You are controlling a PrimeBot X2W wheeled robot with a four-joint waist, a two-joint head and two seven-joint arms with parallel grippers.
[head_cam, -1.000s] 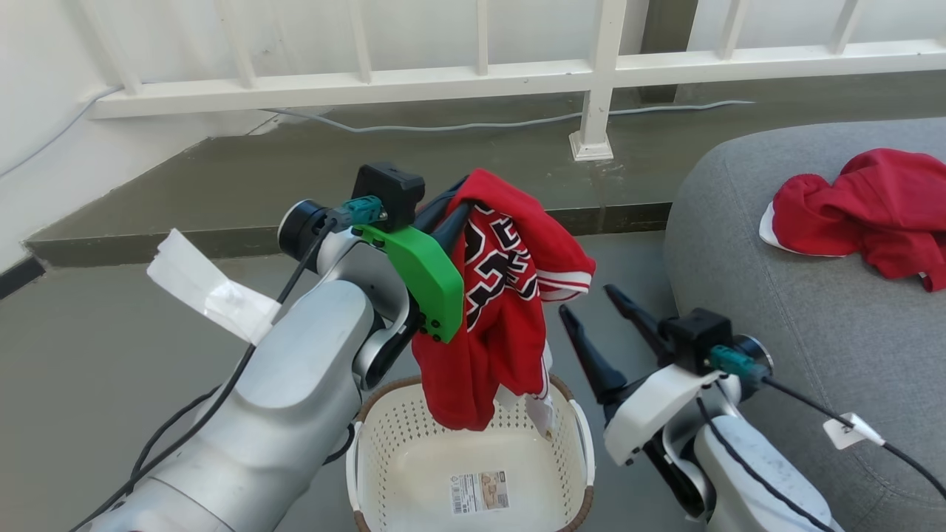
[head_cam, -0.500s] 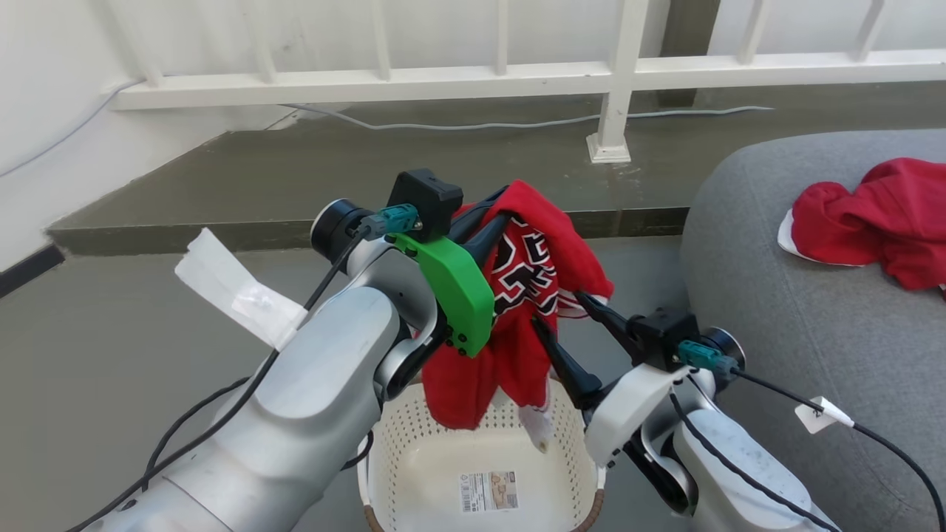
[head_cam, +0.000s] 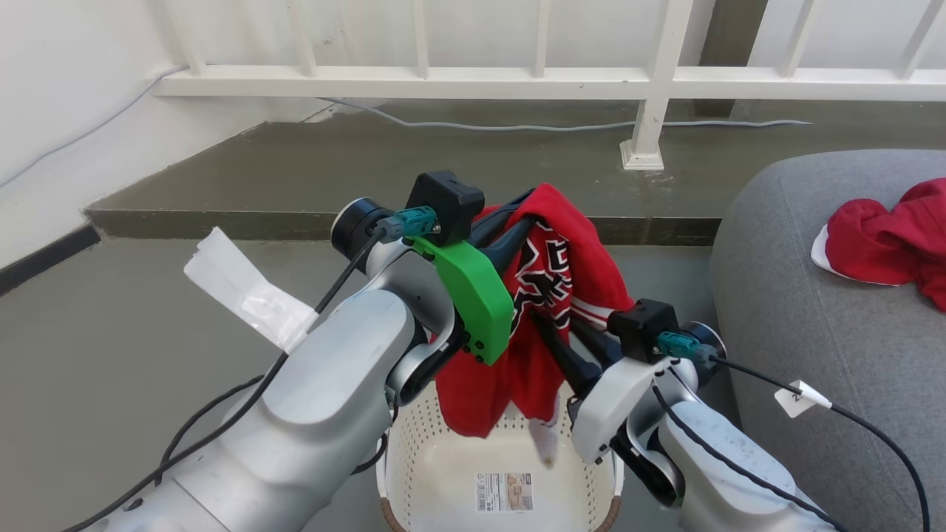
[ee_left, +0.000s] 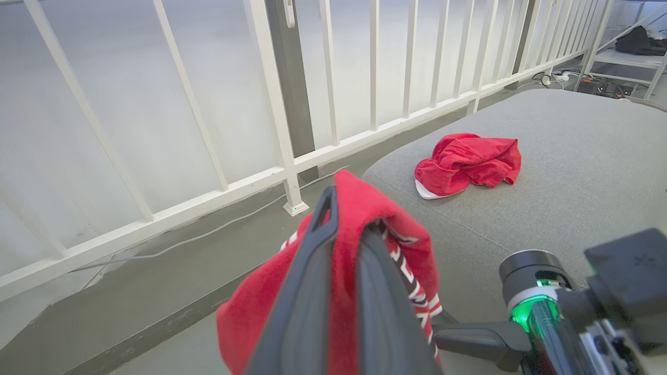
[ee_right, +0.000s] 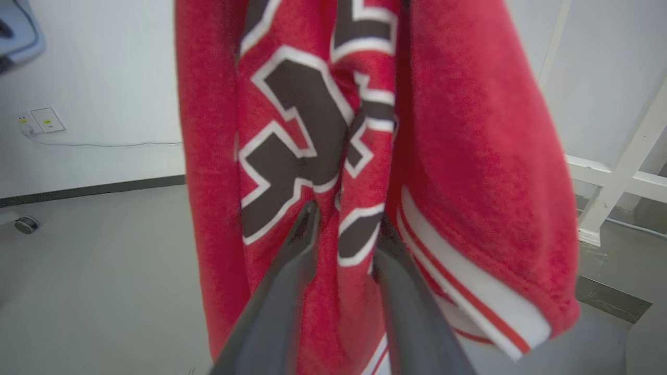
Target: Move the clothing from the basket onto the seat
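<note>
A red garment (head_cam: 573, 273) with dark white-edged lettering hangs above the cream basket (head_cam: 421, 451), its lower end dangling into it. My left gripper (head_cam: 521, 214) is shut on the garment's top fold, as the left wrist view shows around the gripper (ee_left: 349, 213). From the right, my right gripper (head_cam: 558, 325) reaches into the hanging cloth. In the right wrist view the gripper (ee_right: 346, 221) has narrowed its fingers onto a fold of the lettered fabric (ee_right: 469, 156). A second red garment (head_cam: 879, 244) lies crumpled on the grey seat (head_cam: 813, 347) at the right.
A white railing (head_cam: 650, 74) runs along the back above a raised concrete step (head_cam: 369, 162) with a grey cable (head_cam: 517, 127) on it. The basket floor shows a sticker label (head_cam: 506, 491). Grey floor spreads to the left.
My right gripper has moved left to the hanging garment and drawn its wide-open fingers in onto the cloth. The head camera has shifted. The left gripper keeps its hold.
</note>
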